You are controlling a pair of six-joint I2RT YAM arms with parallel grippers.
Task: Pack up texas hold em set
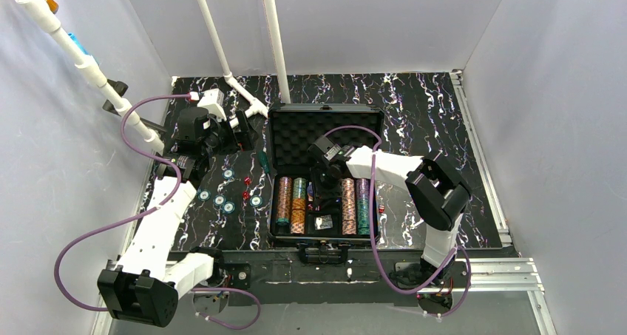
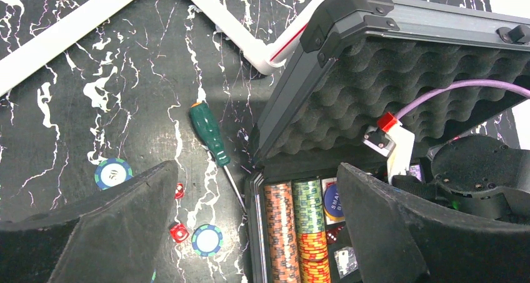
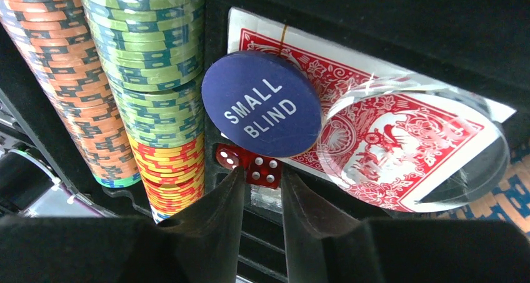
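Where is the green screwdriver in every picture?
Top external: the green screwdriver lies just left of the open black case, near its lid.
Left wrist: centre-left, beside the case's corner.
Right wrist: not in it.
Shared landmark: the green chip stack inside the case.

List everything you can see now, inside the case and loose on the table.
case: one, black, open, table centre
chip rows: four, mixed colours, inside case
loose chips: at least five, teal, left of case
card deck: one, red, inside case
SMALL BLIND button: one, blue, on deck
clear disc: one, on deck
red dice: two in case, two left of case
screwdriver: one, green handle, left of case
white pipes: several, rear
left gripper: open, left of case
right gripper: inside case, tips at a die, grip unclear
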